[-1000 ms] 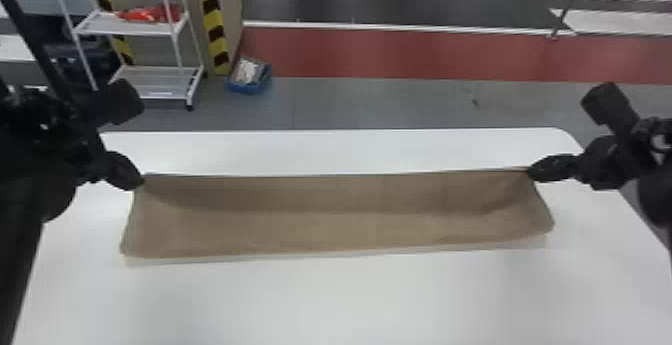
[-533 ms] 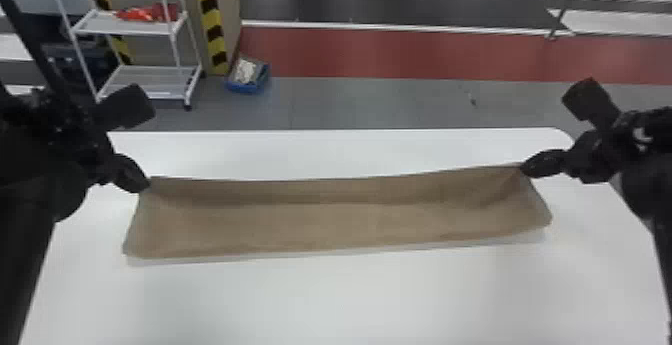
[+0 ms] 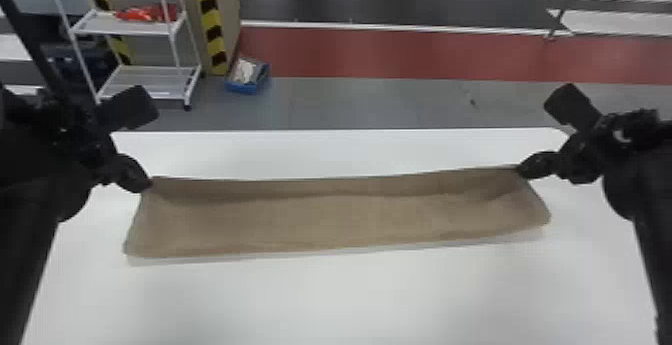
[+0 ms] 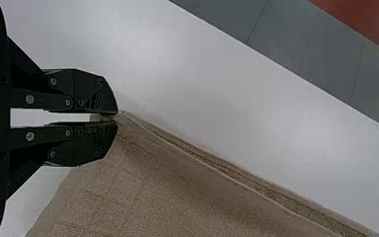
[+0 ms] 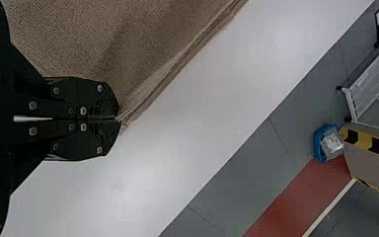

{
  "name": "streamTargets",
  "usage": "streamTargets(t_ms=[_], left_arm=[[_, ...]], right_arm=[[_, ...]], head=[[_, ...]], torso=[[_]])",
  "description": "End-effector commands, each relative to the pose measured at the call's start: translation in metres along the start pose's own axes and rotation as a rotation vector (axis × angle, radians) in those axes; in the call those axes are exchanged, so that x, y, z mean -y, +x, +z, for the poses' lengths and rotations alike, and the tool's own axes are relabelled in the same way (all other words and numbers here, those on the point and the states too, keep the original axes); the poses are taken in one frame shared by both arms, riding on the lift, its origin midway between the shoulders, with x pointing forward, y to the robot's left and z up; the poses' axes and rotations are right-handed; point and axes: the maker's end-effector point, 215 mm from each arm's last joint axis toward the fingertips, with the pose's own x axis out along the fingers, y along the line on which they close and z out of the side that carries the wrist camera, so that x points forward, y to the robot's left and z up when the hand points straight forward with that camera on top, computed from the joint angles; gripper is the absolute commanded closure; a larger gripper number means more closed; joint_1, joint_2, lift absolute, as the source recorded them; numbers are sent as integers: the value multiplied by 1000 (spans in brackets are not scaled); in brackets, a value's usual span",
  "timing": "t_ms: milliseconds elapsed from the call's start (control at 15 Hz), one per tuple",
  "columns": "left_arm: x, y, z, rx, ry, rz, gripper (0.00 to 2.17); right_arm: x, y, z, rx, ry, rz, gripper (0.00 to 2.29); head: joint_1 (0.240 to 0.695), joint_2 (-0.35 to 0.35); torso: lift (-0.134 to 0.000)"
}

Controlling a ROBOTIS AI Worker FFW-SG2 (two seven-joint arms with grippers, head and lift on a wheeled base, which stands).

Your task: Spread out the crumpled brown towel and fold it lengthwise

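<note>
Brown and drawn out long, the towel (image 3: 320, 219) lay in a narrow strip across the white table (image 3: 350, 299), and you had both far corners! Your left gripper (image 4: 116, 117) pinched one, your right gripper (image 5: 121, 119) nipped the other, its fingers pressed tight. The far edge sagged slightly between them, with layers showing near the left corner; whether that edge hung clear of the table was hard to judge. This looked like squaring up the lengthwise fold, late in the job. The play here was gentle tension, both corners moved evenly, edges matched, then lowered flat before release; one side leading risked a skewed fold.
</note>
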Motion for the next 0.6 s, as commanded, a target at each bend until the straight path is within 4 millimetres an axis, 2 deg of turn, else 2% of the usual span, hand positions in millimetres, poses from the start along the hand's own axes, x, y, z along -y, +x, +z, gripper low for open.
streamTargets(t_ms=[0, 133, 200, 400, 533], left_arm=[[2, 1, 1, 0, 2, -3, 1048], [2, 1, 1, 0, 3, -7, 1048], [3, 1, 1, 2, 3, -9, 1048], [4, 1, 1, 2, 2, -11, 1048], [5, 2, 2, 2, 6, -12, 1048]], right_arm=[[-2, 6, 2, -7, -11, -15, 1959], [-3, 8, 2, -9, -8, -19, 1798], [-1, 8, 2, -11, -2, -34, 1528], [8, 9, -4, -23, 37, -80, 198], [9, 9, -5, -26, 43, -89, 110]], head=[[695, -57], [695, -57], [695, -56], [695, -59], [695, -63]], torso=[[-124], [-124], [-124], [-124], [-124]])
